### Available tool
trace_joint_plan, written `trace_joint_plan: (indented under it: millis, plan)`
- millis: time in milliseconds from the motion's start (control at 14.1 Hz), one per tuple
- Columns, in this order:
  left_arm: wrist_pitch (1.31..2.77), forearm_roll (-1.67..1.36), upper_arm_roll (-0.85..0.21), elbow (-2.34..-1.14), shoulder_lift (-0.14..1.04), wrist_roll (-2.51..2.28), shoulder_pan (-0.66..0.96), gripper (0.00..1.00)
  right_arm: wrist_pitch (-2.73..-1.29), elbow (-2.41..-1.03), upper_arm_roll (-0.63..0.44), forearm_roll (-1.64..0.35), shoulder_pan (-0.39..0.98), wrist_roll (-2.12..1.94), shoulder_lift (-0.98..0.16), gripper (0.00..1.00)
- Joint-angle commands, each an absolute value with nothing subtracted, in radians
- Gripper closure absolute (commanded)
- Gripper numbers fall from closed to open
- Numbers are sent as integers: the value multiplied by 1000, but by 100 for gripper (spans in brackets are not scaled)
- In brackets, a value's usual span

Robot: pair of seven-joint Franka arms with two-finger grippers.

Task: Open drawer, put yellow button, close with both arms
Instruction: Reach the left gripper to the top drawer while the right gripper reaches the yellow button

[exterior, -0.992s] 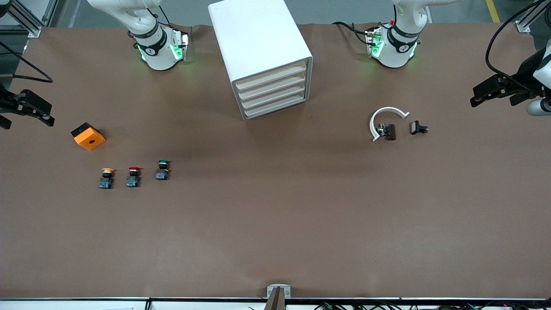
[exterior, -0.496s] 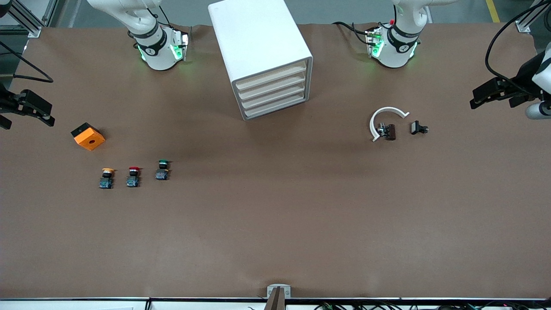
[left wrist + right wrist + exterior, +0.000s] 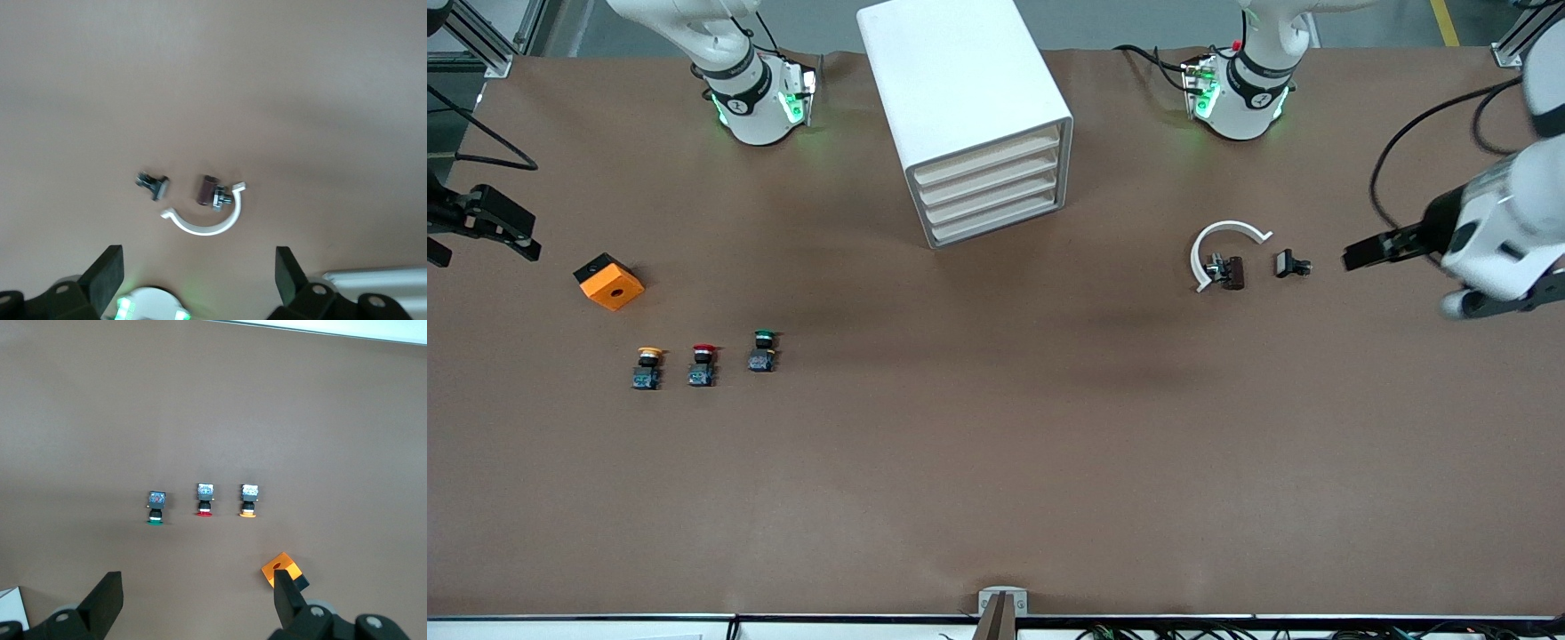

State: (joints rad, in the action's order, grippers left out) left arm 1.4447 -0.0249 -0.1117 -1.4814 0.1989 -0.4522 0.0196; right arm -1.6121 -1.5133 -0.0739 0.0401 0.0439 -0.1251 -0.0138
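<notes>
The white cabinet (image 3: pixel 960 89) stands between the two arm bases, and its top drawer (image 3: pixel 987 158) is shut like the three below it. The yellow button (image 3: pixel 647 365) (image 3: pixel 248 501) stands on the table toward the right arm's end, the outermost of a row of three buttons. My right gripper (image 3: pixel 523 242) (image 3: pixel 197 593) hangs open and empty at that end of the table, beside the orange cube. My left gripper (image 3: pixel 1356 254) (image 3: pixel 197 267) is open and empty over the table at the left arm's end, beside the small black part.
An orange cube with a hole (image 3: pixel 609 281) lies farther from the camera than the buttons. A red button (image 3: pixel 703 364) and a green button (image 3: pixel 763 350) stand beside the yellow one. A white C-shaped ring (image 3: pixel 1221 233), a brown part (image 3: pixel 1232 272) and a small black part (image 3: pixel 1291 264) lie toward the left arm's end.
The left arm has swung in from the table's edge toward the small parts, its gripper still open. The right arm and all the objects have stayed put.
</notes>
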Motion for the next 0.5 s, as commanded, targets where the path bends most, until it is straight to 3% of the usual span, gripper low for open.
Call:
trace_joint_plan:
  millis: [0, 425]
  plan:
    - [1436, -29, -114, -1427, 291, -668, 75, 0, -1608, -1500, -71, 37, 40, -129, -23, 0]
    - [1434, -35, -114, -1427, 385, -877, 78, 0, -1621, -1500, -72, 60, 29, -130, -64, 0]
